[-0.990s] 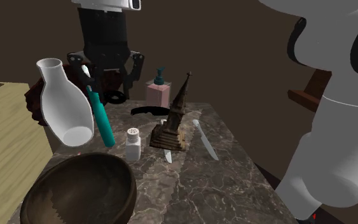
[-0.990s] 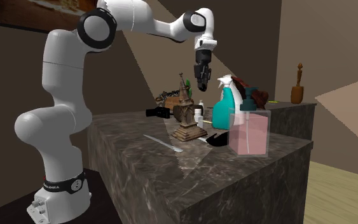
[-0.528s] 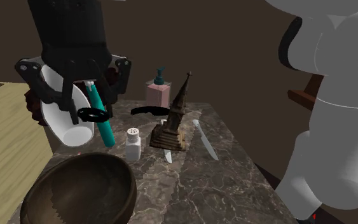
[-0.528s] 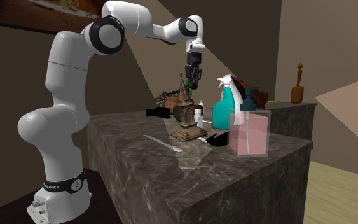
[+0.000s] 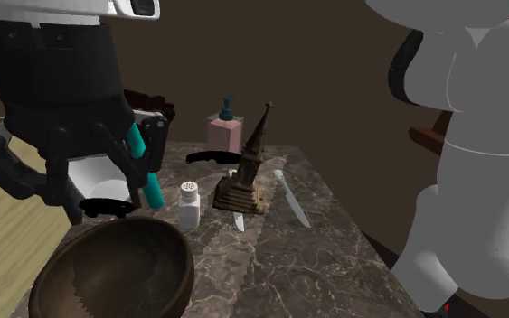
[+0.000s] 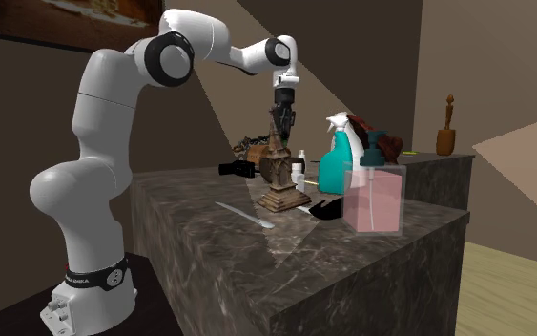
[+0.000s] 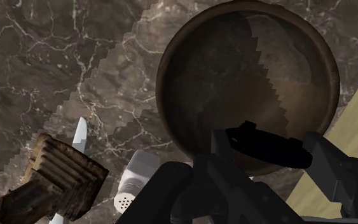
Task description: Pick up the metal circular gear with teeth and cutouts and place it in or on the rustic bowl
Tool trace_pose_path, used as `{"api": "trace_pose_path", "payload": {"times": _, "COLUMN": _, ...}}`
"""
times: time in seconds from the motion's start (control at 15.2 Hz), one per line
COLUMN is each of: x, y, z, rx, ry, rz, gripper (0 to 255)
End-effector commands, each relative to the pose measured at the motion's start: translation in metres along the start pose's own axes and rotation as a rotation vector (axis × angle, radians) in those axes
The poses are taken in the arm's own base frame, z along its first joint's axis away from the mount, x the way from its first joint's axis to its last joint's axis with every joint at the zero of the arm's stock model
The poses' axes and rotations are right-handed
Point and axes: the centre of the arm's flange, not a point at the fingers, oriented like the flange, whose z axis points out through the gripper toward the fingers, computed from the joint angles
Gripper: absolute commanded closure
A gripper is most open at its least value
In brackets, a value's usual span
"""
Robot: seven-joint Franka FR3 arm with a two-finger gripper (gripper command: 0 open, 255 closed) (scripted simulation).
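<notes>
Dark marbled stone counter [image 5: 290, 264]; brown walls, pale wood floor beside. Black gear [image 7: 266, 145] clasped flat in tool [image 5: 98, 194], hangs over rim of brown bowl [image 7: 190, 63].

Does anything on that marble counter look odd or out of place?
Yes: a white knife pokes out from under the brown tower-shaped statuette, which seems to stand on its blade. Nothing looks spilled or broken.
</notes>
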Motion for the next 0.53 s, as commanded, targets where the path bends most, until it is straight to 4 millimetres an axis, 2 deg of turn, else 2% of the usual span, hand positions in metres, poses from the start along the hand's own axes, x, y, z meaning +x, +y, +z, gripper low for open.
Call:
{"api": "trace_pose_path", "payload": {"times": 0.0, "x": 0.000, "y": 0.000, "z": 0.011, "rx": 0.000, "ry": 0.000, "rz": 0.000, "gripper": 255}}
{"api": "trace_pose_path", "payload": {"times": 0.46, "x": 0.000, "y": -0.002, "z": 0.048, "rx": 0.000, "ry": 0.000, "rz": 0.000, "gripper": 255}}
